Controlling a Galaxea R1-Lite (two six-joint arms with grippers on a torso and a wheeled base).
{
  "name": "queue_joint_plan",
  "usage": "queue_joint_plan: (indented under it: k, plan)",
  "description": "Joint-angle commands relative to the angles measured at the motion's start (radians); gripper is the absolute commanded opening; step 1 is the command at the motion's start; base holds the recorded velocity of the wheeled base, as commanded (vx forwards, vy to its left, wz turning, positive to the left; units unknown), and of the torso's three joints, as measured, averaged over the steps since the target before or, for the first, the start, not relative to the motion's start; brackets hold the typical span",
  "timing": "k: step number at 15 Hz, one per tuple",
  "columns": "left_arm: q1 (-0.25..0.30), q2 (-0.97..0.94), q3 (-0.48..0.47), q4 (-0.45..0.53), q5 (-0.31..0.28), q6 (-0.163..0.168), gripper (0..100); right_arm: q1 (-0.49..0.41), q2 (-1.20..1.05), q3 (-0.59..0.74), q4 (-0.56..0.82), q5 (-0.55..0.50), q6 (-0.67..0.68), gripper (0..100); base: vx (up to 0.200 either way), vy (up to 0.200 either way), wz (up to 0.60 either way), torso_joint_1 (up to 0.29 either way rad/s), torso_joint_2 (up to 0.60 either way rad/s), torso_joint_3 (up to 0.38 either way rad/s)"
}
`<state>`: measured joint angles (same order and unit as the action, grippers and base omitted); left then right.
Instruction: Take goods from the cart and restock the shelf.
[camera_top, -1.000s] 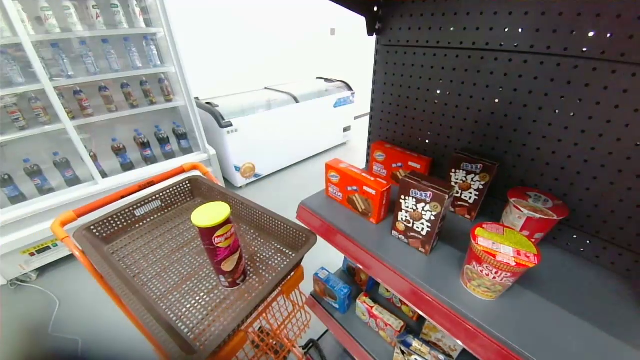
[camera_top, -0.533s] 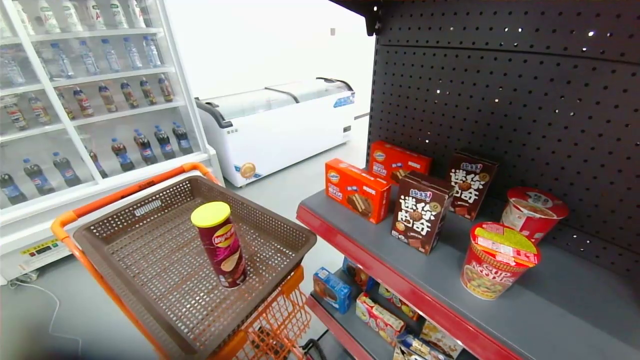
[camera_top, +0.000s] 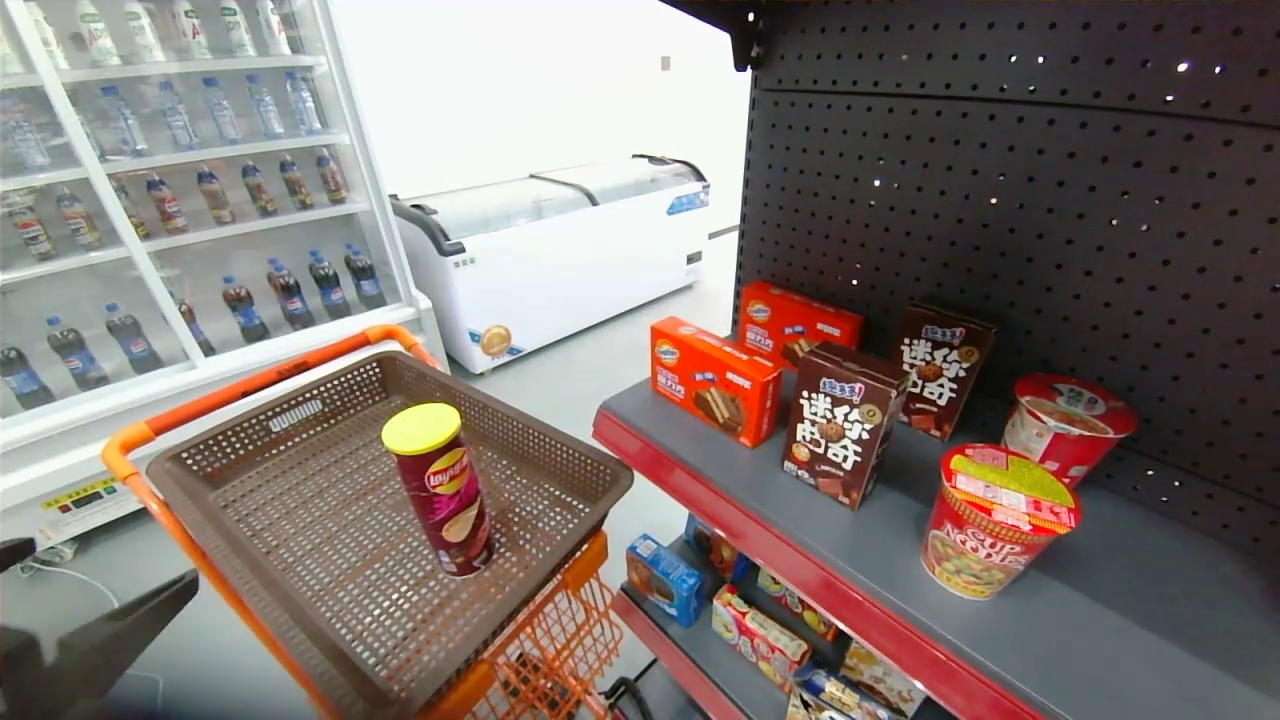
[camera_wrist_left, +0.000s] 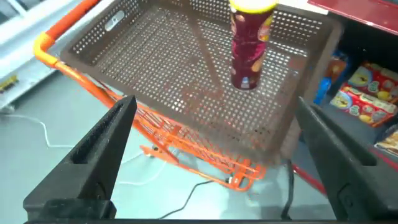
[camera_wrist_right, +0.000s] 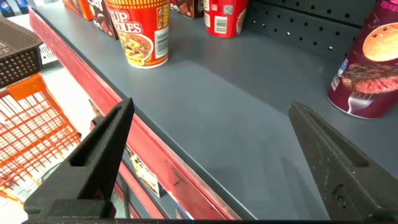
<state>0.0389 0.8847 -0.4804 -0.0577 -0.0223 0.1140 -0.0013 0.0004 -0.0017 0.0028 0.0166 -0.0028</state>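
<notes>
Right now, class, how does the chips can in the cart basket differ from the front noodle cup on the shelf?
The chips can is tall, straight-sided and maroon; the noodle cup is squat, tapered and red. The can stands in the brown basket, the cup on the grey shelf. Both stand upright.

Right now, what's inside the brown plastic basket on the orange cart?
Inside the brown plastic basket stands one tall maroon chip can with a yellow lid, upright. The can hides the floor right behind it.

Two cans (camera_top: 437, 488) (camera_wrist_right: 367, 68), two orange boxes (camera_top: 714, 380) (camera_top: 798, 325), two brown boxes (camera_top: 842, 425) (camera_top: 942, 368), two cups (camera_top: 995, 520) (camera_top: 1065, 425).
</notes>
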Motion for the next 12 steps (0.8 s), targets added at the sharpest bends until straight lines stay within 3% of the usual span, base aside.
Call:
queue_joint_plan:
  k: [1,2,3,5,7,12]
  plan:
    - [0.016,0.375,-0.067,-0.156,-0.068,-0.001,100,0.001,0.000,0.000,0.000,0.000,0.000,100,0.000,0.000,0.00,0.000,0.00,0.000]
    - [0.016,0.382,-0.066,-0.165,-0.076,-0.001,100,0.000,0.000,0.000,0.000,0.000,0.000,100,0.000,0.000,0.00,0.000,0.00,0.000]
    - [0.015,0.459,-0.056,-0.217,-0.140,-0.002,100,0.000,0.000,0.002,0.000,0.000,0.000,100,0.000,0.000,0.00,0.000,0.00,0.000]
    - [-0.025,0.554,-0.061,-0.298,-0.200,-0.022,100,0.000,0.000,0.000,0.000,0.000,0.000,100,0.000,0.000,0.00,0.000,0.00,0.000]
    - [-0.067,0.629,-0.056,-0.418,-0.208,-0.068,100,0.001,0.000,0.000,0.000,0.000,0.000,100,0.000,0.000,0.00,0.000,0.00,0.000]
    - [-0.083,0.770,-0.032,-0.607,-0.206,-0.074,100,0.000,0.000,0.000,0.000,0.000,0.000,100,0.000,0.000,0.00,0.000,0.00,0.000]
